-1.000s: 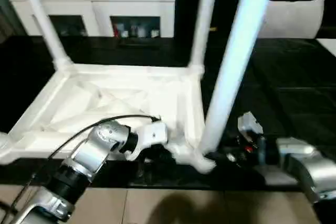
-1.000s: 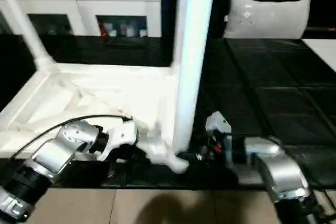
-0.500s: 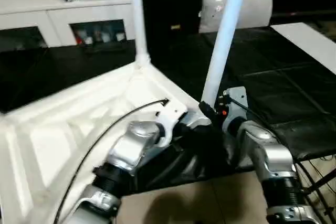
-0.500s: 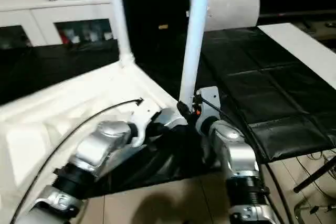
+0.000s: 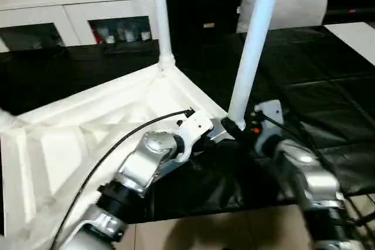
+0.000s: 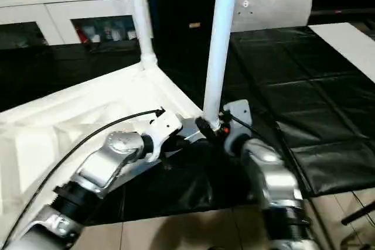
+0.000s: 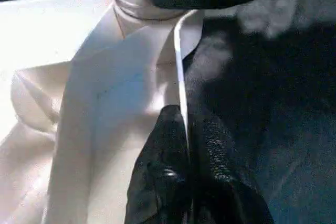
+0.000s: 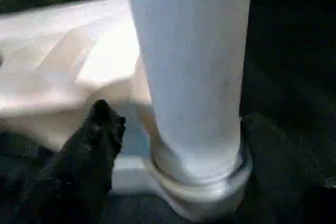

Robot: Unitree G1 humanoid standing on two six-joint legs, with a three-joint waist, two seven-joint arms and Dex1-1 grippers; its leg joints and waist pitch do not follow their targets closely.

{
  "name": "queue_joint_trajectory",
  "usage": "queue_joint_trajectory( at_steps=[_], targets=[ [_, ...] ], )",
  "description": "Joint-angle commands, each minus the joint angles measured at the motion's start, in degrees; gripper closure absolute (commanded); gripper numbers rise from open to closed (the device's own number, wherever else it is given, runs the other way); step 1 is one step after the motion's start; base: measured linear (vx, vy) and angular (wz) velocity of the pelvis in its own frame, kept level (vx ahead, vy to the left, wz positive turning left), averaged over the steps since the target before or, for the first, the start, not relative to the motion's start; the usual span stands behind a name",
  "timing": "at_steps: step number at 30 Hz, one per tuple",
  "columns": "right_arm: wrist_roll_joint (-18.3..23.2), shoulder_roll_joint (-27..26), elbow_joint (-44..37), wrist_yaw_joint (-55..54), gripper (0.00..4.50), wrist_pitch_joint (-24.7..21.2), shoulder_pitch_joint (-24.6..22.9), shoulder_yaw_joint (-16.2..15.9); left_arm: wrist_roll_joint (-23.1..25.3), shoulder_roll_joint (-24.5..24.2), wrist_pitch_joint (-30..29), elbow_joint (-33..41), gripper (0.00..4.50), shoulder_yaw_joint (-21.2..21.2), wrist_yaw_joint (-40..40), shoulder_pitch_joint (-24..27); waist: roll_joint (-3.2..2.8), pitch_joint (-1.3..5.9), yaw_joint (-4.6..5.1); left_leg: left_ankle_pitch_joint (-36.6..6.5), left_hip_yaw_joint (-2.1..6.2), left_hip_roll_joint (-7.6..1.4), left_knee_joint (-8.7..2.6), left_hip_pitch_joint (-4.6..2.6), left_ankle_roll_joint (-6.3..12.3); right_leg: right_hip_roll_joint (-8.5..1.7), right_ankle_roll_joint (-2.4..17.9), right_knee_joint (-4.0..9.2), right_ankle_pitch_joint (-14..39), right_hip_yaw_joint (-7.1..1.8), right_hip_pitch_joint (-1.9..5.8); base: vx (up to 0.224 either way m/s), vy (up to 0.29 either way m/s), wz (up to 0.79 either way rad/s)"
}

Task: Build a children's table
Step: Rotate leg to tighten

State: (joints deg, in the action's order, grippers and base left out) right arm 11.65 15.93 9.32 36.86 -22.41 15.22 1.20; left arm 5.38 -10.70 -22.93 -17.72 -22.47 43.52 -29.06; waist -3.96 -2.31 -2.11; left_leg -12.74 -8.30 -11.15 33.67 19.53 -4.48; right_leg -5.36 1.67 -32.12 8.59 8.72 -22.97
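The white plastic tabletop [image 5: 88, 139] lay upside down on a table with a black cover, its ribbed underside facing up and its near right corner jutting toward the robot. One white tapered leg [image 5: 255, 45] stood upright in that near corner socket, and a second leg [image 5: 161, 21] stood in the far corner socket behind it. The left tool [image 7: 186, 145] was closed, its two black fingers [image 7: 163, 171] pressed together on the thin edge of the tabletop's rim just beside the near socket. The right tool [image 8: 173, 145] sat at the base of the near leg with its jaws spread apart; one black finger [image 8: 100, 129] lay on the left of the leg's foot without gripping it, and I cannot tell where the other finger was. Behind the tabletop stood a white cabinet [image 5: 76, 13] with glass doors, and to the far right a grey pillow [image 5: 293, 4] rested against the dark background.
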Motion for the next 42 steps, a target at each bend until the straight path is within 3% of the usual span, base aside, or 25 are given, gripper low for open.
queue_joint_trajectory(
  at_steps=[1,5,8,9,10,14,16,18,23,29,31,38,42],
  targets=[
    [0.7,1.0,-0.9,3.5,0.21,-0.3,-0.4,-1.6,2.1,-2.0,2.2,-1.5,4.5,-2.3,2.6,0.8,1.26,3.54,-0.66,-3.8,-0.25,-1.35,-3.24,1.2,7.26,-3.53,7.2,3.64,16.7,-3.32,4.02,0.0,0.0,0.0],
    [1.7,7.7,-1.2,11.9,0.02,0.3,-0.7,-2.2,1.8,-6.1,7.0,-1.6,4.5,-3.9,9.3,0.8,1.11,3.3,-1.32,-7.3,-0.19,-1.59,-3.48,0.73,6.11,-3.53,5.7,4.16,21.4,-3.35,3.72,0.0,0.0,0.0],
    [1.7,10.4,-1.5,15.6,0.02,0.9,-0.8,-3.4,1.0,-8.0,10.1,-1.3,4.5,-4.8,12.9,1.0,1.11,3.36,-1.66,-7.5,-0.24,-1.59,-3.5,0.75,5.68,-3.54,5.8,4.01,21.0,-3.49,3.71,0.0,0.0,0.0],
    [2.3,12.1,-1.9,19.0,0.02,1.0,-1.0,-4.2,0.9,-9.4,12.5,-1.3,4.5,-5.7,15.1,1.0,0.83,3.41,-1.89,-7.2,-0.21,-1.6,-3.45,0.68,5.71,-3.56,6.3,3.91,20.1,-3.47,3.64,0.0,0.0,0.0],
    [3.2,14.4,-2.5,24.0,0.18,1.2,-1.3,-5.3,1.9,-11.4,15.2,-2.1,4.5,-7.2,17.2,0.7,0.98,3.49,-1.97,-7.0,-0.16,-1.59,-3.4,0.77,5.95,-3.52,6.5,3.83,19.5,-3.43,3.78,0.0,0.0,0.0],
    [4.2,16.1,-2.3,28.7,0.53,1.6,-0.9,-6.5,1.7,-13.8,18.5,-2.2,4.5,-8.9,22.1,0.9,1.16,3.73,-3.0,-4.6,-0.19,-2.0,-3.25,0.86,7.12,-3.63,8.2,2.95,15.2,-3.66,3.81,0.0,0.0,0.0],
    [5.1,17.0,-2.4,32.3,0.75,2.1,-0.6,-8.1,1.0,-15.5,20.6,-0.9,4.5,-10.2,26.9,1.1,1.4,3.71,-3.45,-4.7,-0.34,-2.04,-3.27,0.79,6.87,-3.74,8.5,2.99,16.3,-3.69,3.79,0.0,0.0,0.0],
    [5.2,17.1,-2.6,32.9,0.79,2.1,-0.6,-8.3,0.9,-15.6,20.9,-0.8,4.5,-10.4,27.5,1.0,1.22,3.64,-3.62,-5.0,-0.36,-2.14,-3.33,0.7,6.48,-3.72,8.5,3.04,17.0,-3.72,3.65,0.0,0.0,0.0],
    [6.2,17.4,-3.1,36.2,1.23,2.1,0.1,-9.5,0.7,-16.3,23.5,-1.1,4.5,-11.4,30.3,0.4,1.47,3.71,-4.29,-5.7,-0.4,-2.18,-3.39,0.58,5.59,-3.78,7.8,3.04,18.3,-3.84,3.63,0.0,0.0,0.0],
    [7.5,17.3,-2.8,39.0,1.65,1.2,1.1,-10.5,1.0,-16.1,24.6,-1.3,4.5,-11.4,31.8,0.1,1.58,3.72,-4.63,-5.7,-0.42,-2.12,-3.36,0.62,5.19,-3.74,7.3,3.07,19.1,-3.83,3.62,0.0,0.0,0.0],
    [7.7,17.3,-2.8,39.5,1.97,0.9,1.0,-10.7,1.1,-16.1,24.7,-1.3,4.5,-11.5,31.9,0.1,1.67,3.74,-4.65,-5.6,-0.44,-2.03,-3.35,0.65,5.05,-3.71,7.0,3.11,19.4,-3.82,3.65,0.0,0.0,0.0],
    [8.3,17.4,-2.9,40.3,2.32,0.0,0.5,-11.1,0.9,-16.0,24.3,-1.7,4.5,-11.1,32.1,0.3,1.68,3.76,-4.69,-5.4,-0.44,-1.96,-3.32,0.68,4.84,-3.63,6.8,3.11,19.5,-3.77,3.65,0.0,0.0,0.0],
    [10.2,16.4,-5.7,38.8,2.4,-1.9,-1.6,-10.4,-1.4,-13.6,19.1,-0.5,4.5,-8.9,29.5,1.1,1.61,3.79,-4.91,-5.4,-0.53,-1.98,-3.28,0.56,4.71,-3.63,6.9,3.15,19.5,-3.83,3.61,0.0,0.0,0.0]
  ],
)
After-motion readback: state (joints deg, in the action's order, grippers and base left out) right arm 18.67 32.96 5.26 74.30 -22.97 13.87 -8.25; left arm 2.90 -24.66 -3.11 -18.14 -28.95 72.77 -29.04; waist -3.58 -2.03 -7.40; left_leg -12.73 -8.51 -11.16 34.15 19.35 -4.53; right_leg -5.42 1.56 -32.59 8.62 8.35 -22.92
